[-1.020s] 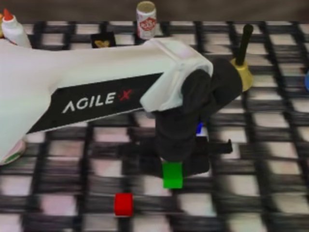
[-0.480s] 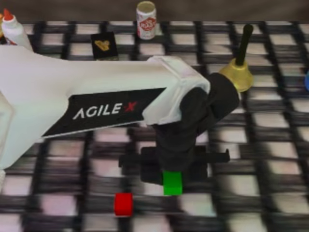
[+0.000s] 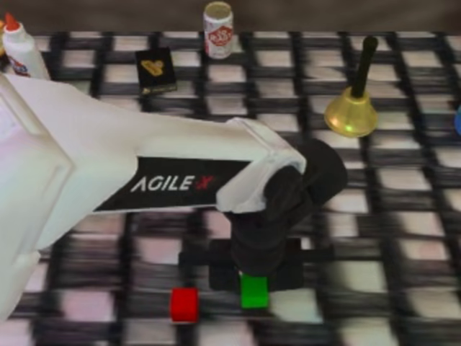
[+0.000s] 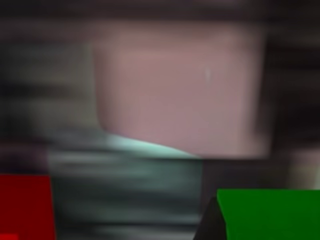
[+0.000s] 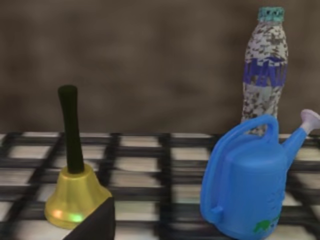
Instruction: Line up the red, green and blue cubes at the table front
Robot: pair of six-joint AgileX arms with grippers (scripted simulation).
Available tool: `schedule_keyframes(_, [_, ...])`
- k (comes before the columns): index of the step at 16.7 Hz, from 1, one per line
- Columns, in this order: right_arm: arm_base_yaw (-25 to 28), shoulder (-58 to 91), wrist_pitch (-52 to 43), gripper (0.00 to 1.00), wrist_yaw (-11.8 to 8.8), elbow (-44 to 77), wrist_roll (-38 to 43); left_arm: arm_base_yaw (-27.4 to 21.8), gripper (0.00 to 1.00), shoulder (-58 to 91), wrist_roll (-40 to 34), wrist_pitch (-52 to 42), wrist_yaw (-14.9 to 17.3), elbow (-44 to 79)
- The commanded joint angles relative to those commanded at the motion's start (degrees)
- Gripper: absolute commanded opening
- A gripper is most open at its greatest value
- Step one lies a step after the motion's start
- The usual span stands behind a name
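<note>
Green cube (image 3: 253, 290) is the one in play here. It sits at the near edge of the table (image 3: 403, 216), just right of the red cube (image 3: 184, 303), with a small gap between them. Compared with a second ago it has come nearer the front and a bit closer to the red one, carried along under the left gripper (image 3: 253, 277), which has dropped toward the near edge too. The fingers look closed on the green cube, though the wrist body hides most of the contact from above, so I'm judging that partly from how the cube tracks the hand. In the left wrist view the green cube (image 4: 270, 214) and red cube (image 4: 25, 205) both show low in frame.

Blue cube is hidden now; a sliver of blue peeked out beside the arm a second ago, nothing at this moment. My read: red and green are nearly lined up, blue is yet to be placed.

The cubes are plain matte blocks with crisp edges, and the table is a flat surface with thick black grid lines over pale squares. Further back stand a shiny brass bell (image 3: 351, 108) with a black handle, a red-and-white can (image 3: 218, 29), a glue bottle (image 3: 20, 47) and a small black box (image 3: 155, 70). The right arm isn't in the top view; its wrist camera shows a smooth blue watering can (image 5: 250, 180) and a speckled bottle (image 5: 265, 70).
</note>
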Motion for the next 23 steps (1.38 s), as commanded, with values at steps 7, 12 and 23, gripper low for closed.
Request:
schedule_keyframes(7, [0.00,0.00,0.00,1.00,0.00,0.00,0.00,0.00,0.45,0.00,0.00,0.00,0.00,0.00])
schedule_keyframes(12, [0.00,0.00,0.00,1.00,0.00,0.00,0.00,0.00,0.83,0.00,0.00,0.00,0.00,0.00])
schedule_keyframes(23, [0.00,0.00,0.00,1.00,0.00,0.00,0.00,0.11,1.00,-0.04,0.00,-0.01,0.00,0.01])
